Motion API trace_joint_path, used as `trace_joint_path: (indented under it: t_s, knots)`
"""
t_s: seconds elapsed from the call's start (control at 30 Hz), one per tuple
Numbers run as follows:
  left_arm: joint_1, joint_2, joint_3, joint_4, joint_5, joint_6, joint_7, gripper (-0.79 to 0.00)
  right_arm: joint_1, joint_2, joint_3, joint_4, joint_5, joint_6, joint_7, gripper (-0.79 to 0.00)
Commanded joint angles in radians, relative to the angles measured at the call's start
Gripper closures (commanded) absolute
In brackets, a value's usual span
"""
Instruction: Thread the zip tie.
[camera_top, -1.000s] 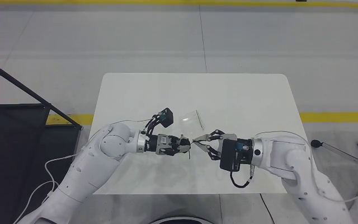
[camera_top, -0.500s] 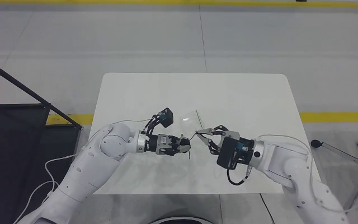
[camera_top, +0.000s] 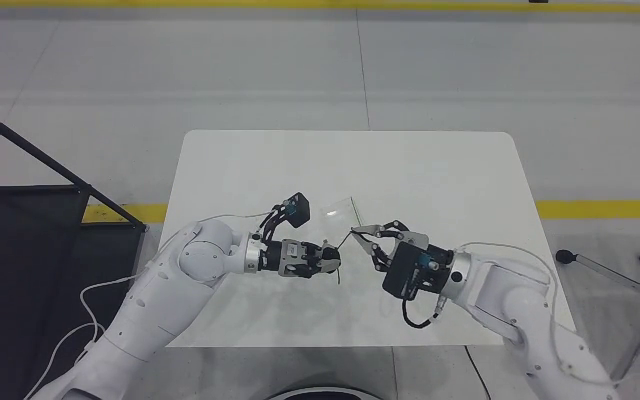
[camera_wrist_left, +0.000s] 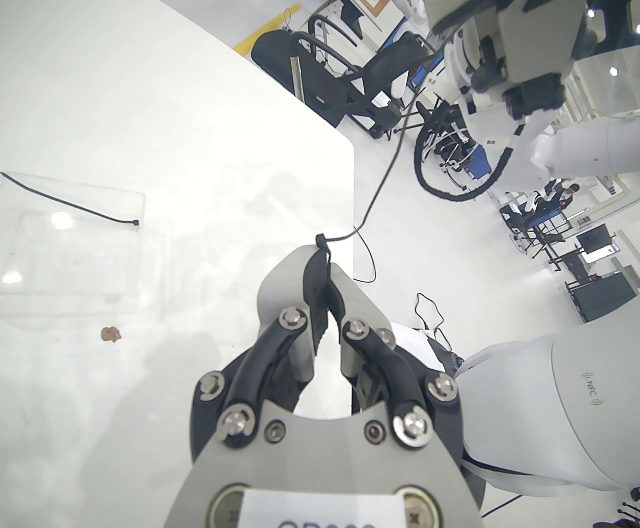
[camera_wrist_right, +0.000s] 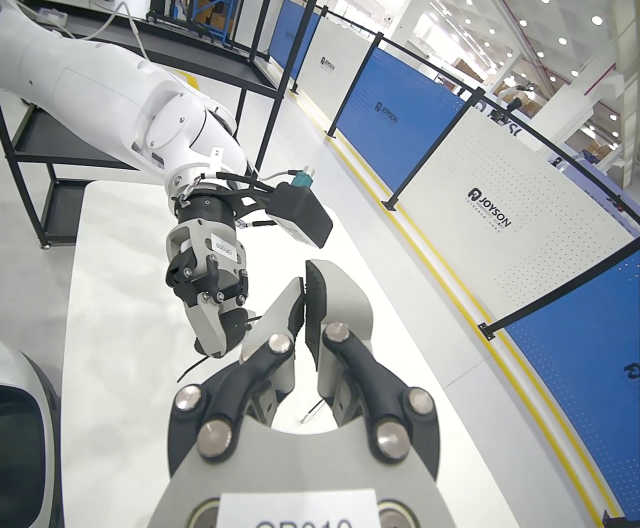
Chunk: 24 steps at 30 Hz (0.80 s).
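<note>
The left gripper (camera_wrist_left: 320, 265) is pinched tight on the head end of the zip tie (camera_wrist_left: 384, 175). The head (camera_wrist_left: 320, 240) pokes just past the fingertips, probably so that its slot is exposed and steady as a target. From there the strap rises freely to the right gripper (camera_wrist_right: 305, 282), whose pads are pressed together, seemingly on the strap's far part. A grip there would let that arm bend the strap round and steer the tail back toward the head.

Both grippers hang above the desk (camera_top: 430, 170), near each other over its front middle, with the zip tie in the air between them. That leaves room for a loop to form without dragging on the surface. A thin curl shows beside the head, but I cannot tell whether the tail is already in the slot.

A spare tie (camera_wrist_left: 65, 204) lies on a clear sheet (camera_wrist_left: 75, 260) on the desk, well apart from the work. A small brown scrap (camera_wrist_left: 110, 334) lies just off the sheet's edge.
</note>
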Motion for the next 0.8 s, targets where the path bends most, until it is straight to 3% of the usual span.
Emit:
trace_joint_path:
  t_s: [0.0, 0.27, 0.77]
  knots:
    - [0.000, 0.000, 0.000, 0.000, 0.000, 0.000, 0.000, 0.000, -0.002, -0.001, -0.001, -0.002, -0.008, 0.014, 0.005, 0.000]
    - [0.000, 0.000, 0.000, 0.000, 0.000, 0.000, 0.000, 0.000, -0.008, -0.007, -0.004, -0.007, -0.023, 0.043, 0.018, 0.000]
    - [0.022, 0.002, -0.005, -0.023, 0.022, 0.032, 0.046, 0.000, 0.001, -0.011, -0.010, -0.004, -0.049, -0.028, 0.009, 0.000]
